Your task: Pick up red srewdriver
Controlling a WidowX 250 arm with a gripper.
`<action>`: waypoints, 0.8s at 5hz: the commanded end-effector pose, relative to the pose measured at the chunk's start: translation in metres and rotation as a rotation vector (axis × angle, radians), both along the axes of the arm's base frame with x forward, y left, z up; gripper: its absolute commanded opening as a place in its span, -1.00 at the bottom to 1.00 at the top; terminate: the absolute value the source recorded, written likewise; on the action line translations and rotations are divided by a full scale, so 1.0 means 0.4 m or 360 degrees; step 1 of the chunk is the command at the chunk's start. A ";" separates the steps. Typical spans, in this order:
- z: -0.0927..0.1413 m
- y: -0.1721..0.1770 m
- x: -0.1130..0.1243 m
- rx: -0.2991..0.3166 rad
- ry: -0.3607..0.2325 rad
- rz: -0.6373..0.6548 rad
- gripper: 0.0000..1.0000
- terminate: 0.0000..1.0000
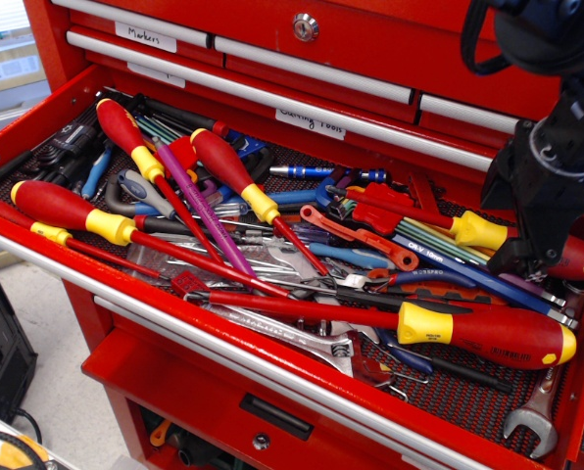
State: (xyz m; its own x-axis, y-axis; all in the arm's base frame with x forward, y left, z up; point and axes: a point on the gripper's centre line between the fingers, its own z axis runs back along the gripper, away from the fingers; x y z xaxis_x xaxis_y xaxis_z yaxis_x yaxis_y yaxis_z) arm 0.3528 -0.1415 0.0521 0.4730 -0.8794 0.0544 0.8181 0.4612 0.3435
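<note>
Black hand covers red srewdriver amid wrenches.

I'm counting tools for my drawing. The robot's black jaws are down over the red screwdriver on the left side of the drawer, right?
Not quite. The observation image shows the gripper over the red screwdriver on the drawer's right side, not the left.

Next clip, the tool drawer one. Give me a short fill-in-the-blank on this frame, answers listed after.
1. The hand hangs over the handle of the red srewdriver at the drawer's ____ end.
2. That screwdriver's collar is ____.
3. The biggest screwdriver lies nearer the drawer's ____ edge.
4. The open-end wrench rests in the front-____ corner.

Answers: right; yellow; front; right
</note>
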 end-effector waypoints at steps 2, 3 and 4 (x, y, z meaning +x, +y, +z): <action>-0.024 0.037 0.043 -0.0075 -0.0062 -0.0152 1.00 -1.00; -0.052 0.039 0.058 -0.0175 -0.0049 -0.0179 1.00 -1.00; -0.069 0.036 0.055 -0.0251 -0.0022 -0.0127 1.00 -1.00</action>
